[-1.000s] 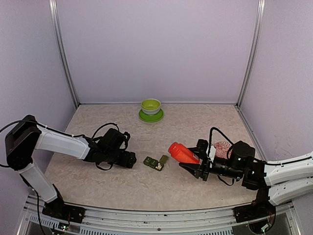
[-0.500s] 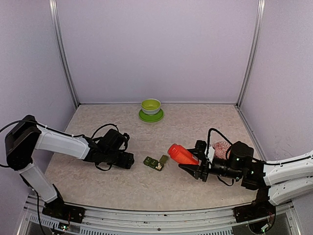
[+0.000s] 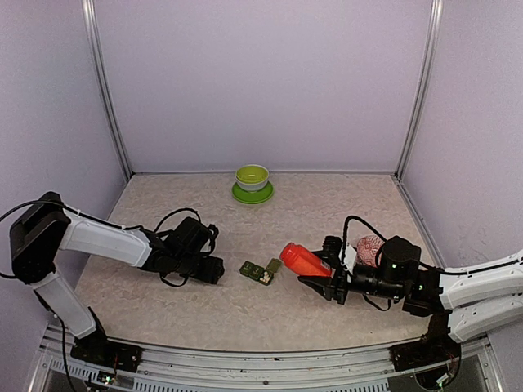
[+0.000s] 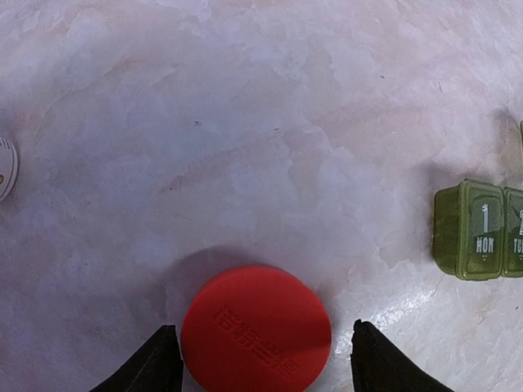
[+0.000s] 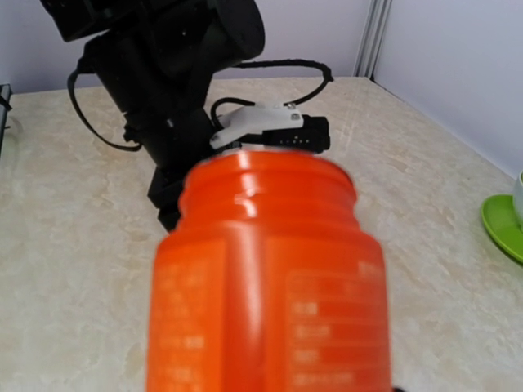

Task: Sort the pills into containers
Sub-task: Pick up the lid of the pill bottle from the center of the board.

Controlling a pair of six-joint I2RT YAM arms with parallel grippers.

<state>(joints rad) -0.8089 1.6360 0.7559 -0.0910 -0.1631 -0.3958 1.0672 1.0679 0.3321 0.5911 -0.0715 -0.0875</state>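
Note:
The containers [image 3: 260, 272] are a small dark green strip on the table's middle, also at the right edge of the left wrist view [image 4: 478, 230], marked "MON". Its right end lid stands open and a pale spot [image 3: 266, 280] shows inside; I cannot make out single pills. My right gripper [image 3: 320, 265] is shut on the red bottle [image 3: 304, 260], which is tilted with its open mouth [image 5: 265, 175] toward the strip. A round red cap [image 4: 256, 327] lies flat on the table. My left gripper [image 4: 270, 359] is open and low, one finger on each side of the cap.
A lime-green bowl on a saucer [image 3: 252, 184] stands at the back centre. A red-and-white patterned bowl [image 3: 369, 247] sits just behind my right gripper. A small white round object [image 4: 4, 167] lies at the left edge of the left wrist view. Purple walls enclose the table.
The right gripper has held the bottle nearly still. The left gripper's jaws have narrowed around the cap, and the left arm has drawn back slightly to the left.

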